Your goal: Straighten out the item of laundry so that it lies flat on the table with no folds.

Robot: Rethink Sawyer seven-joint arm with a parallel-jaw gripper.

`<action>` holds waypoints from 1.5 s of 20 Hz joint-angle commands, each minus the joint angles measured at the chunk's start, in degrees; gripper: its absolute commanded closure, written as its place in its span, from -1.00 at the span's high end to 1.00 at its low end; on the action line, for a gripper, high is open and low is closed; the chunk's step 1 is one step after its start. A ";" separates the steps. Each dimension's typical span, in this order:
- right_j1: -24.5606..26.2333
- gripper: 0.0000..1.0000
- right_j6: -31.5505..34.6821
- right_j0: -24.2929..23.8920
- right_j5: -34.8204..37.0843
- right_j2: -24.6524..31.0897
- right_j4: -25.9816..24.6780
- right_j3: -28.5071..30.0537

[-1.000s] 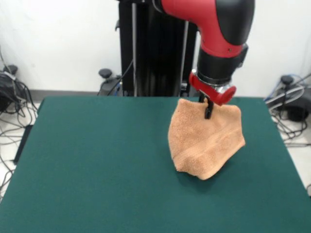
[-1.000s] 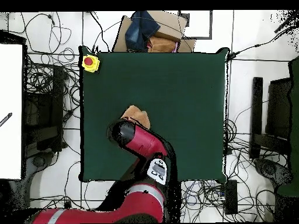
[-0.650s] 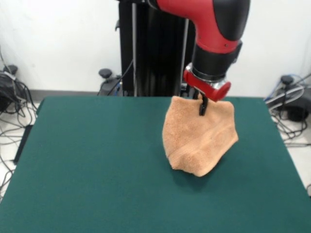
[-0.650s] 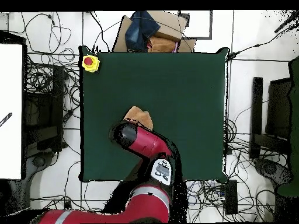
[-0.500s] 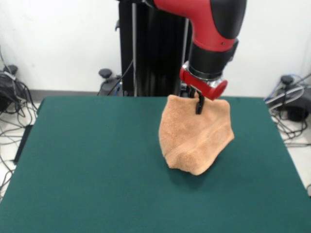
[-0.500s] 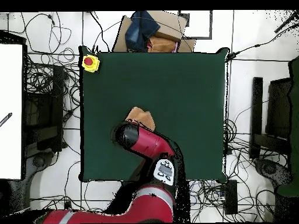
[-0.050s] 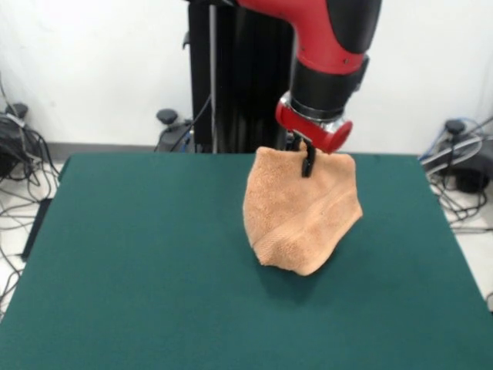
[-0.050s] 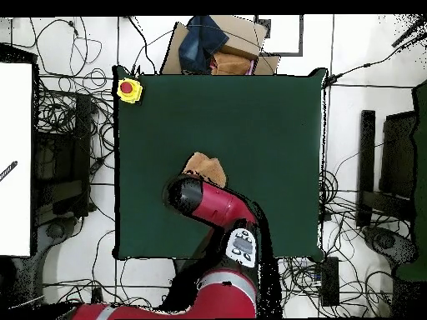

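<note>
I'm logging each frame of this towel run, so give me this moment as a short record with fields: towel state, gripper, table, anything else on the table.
towel: peach-orange towel hanging bunched and folded from its top edge, lower end at or just above the table, not flat
gripper: gripper shut on the towel's top edge, arm coming down from above
table: dark green top, towel over its far right part in the front view
other item: yellow box with red button at a table corner in the overhead view

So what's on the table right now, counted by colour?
Orange: 1, the towel, hanging from the gripper
Yellow with a red button: 1, the box at the table corner
Total: 2
</note>
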 commanded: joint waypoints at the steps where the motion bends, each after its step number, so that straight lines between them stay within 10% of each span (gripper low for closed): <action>1: -3.88 -1.00 5.64 0.81 2.59 3.98 -2.18 2.66; 12: -8.01 -1.00 6.03 2.81 8.77 1.11 -2.43 2.28; 30: -2.75 -1.00 5.97 2.79 -6.07 0.68 -5.23 -0.93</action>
